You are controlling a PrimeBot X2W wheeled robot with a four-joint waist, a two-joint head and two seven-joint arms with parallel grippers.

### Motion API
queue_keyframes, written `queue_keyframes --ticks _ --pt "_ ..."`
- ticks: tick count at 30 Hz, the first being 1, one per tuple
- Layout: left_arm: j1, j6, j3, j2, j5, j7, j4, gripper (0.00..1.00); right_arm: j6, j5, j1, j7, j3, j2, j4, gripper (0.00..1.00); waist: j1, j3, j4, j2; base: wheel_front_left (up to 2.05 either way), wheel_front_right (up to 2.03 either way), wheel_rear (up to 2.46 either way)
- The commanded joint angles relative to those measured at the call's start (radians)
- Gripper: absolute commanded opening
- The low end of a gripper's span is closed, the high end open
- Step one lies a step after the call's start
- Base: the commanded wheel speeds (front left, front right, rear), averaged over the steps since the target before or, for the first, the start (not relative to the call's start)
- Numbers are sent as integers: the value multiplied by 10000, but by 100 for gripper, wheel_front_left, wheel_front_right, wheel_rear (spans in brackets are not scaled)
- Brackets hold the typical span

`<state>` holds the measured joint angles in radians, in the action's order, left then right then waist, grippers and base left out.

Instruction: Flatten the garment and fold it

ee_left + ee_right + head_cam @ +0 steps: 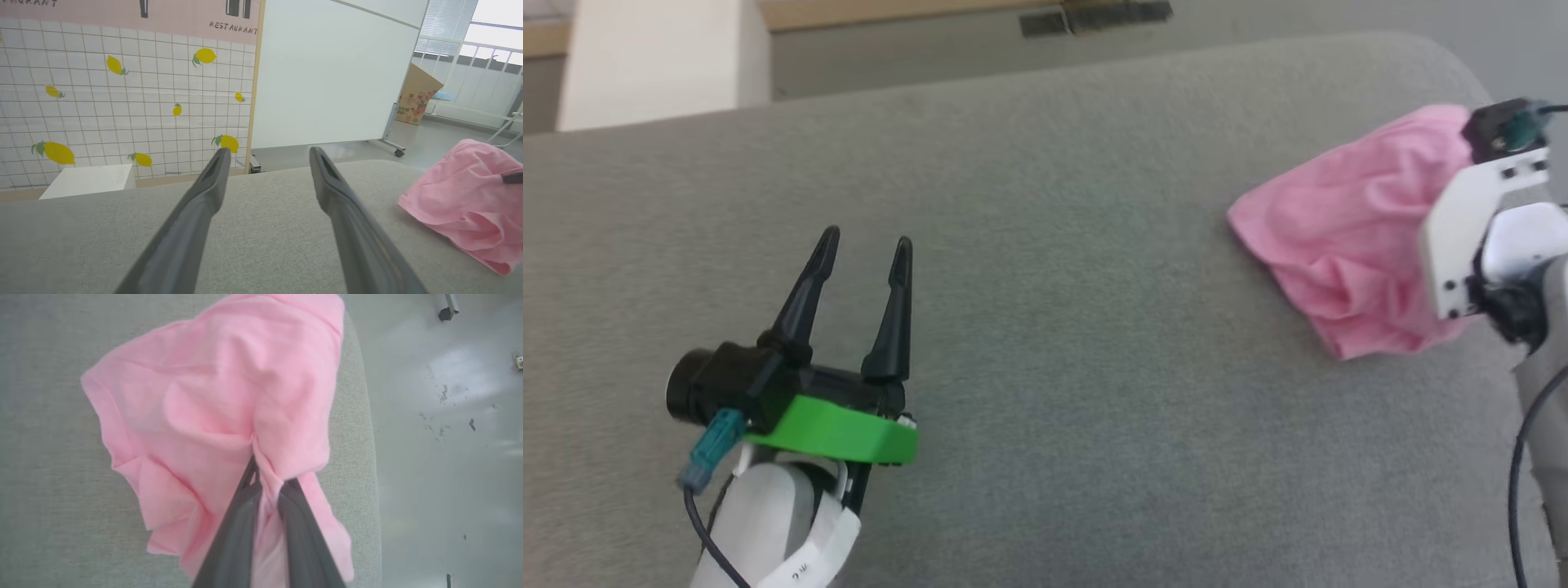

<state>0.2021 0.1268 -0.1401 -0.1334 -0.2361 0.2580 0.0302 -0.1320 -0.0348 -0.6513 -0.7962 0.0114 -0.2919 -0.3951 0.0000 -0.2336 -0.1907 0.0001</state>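
The pink garment (1339,237) lies bunched and wrinkled at the right of the head view, on a grey upholstered surface (1054,343) near its rounded right edge. In the right wrist view, the right gripper (267,486) has its 2 dark fingers pinched together on a gathered fold of the cloth at lower centre. The left gripper (866,245) sits at the lower left of the head view, fingers spread apart and holding nothing, well apart from the garment.
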Motion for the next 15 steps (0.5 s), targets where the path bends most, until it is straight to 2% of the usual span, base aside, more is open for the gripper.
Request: queue_keyframes --ticks 1,7,15 --pt "257 38 -86 -191 35 38 62 100 13 423 -190 339 -312 70 -65 0 0 -1271 -1116 -1 0 0 0" --pt "874 38 -375 -754 25 38 177 100 13 2220 -731 1684 -1838 525 -591 0 0 -2119 -1388 -1 0 0 0" --pt "1128 38 -563 -1124 -55 38 150 100 13 4092 -1382 3078 -3541 1111 -1407 0 0 -2522 -1147 -1 0 0 0"
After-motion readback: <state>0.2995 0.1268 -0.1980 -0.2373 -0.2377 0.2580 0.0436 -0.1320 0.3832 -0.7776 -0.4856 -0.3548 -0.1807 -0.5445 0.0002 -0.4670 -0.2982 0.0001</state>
